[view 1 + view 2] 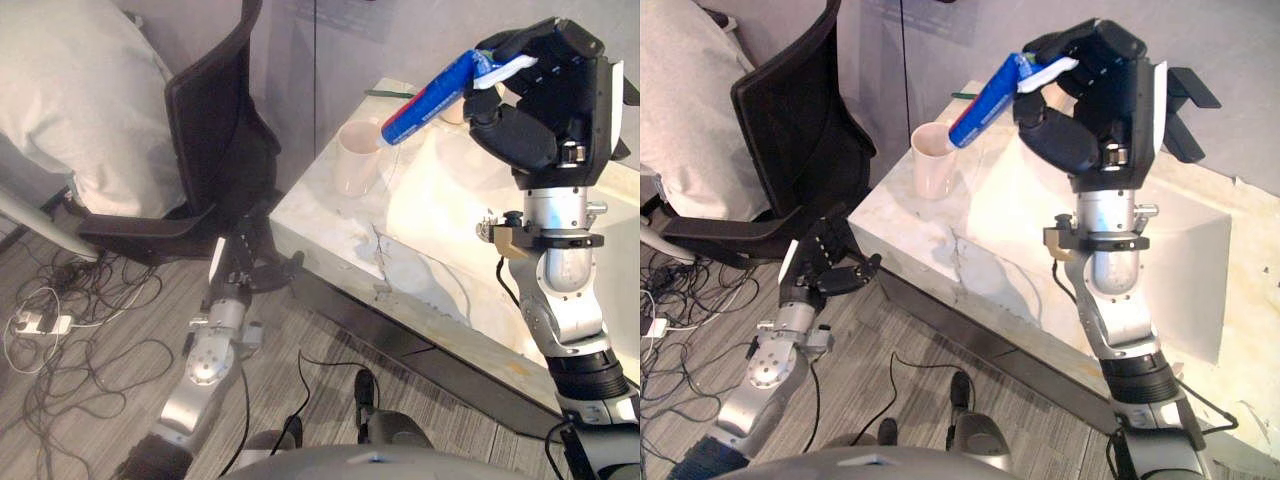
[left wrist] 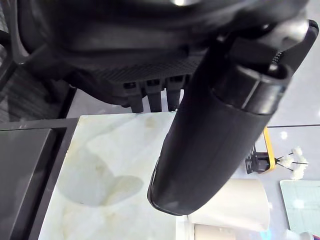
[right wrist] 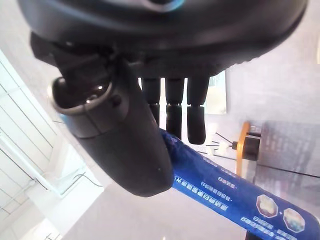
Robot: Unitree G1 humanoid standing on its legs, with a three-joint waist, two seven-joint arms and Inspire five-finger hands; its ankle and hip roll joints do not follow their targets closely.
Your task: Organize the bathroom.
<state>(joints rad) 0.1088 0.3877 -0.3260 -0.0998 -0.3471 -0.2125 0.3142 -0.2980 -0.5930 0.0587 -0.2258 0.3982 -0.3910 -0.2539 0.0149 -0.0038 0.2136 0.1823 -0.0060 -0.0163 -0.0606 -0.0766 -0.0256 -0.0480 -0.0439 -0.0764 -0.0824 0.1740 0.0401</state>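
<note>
The dark left hand [image 1: 258, 272] is held low beside the pale marble counter [image 1: 420, 250], fingers relaxed and empty. A white ceramic cup [image 1: 356, 158] stands beneath the blue toothpaste tube [image 1: 432, 98], clasped between the dark right hand's [image 1: 545, 95] curled fingers and thumb.

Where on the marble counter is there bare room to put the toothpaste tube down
The counter lies bare along the near edge, in front of the sunken sink basin. The far corner by the cup is tighter.
</note>
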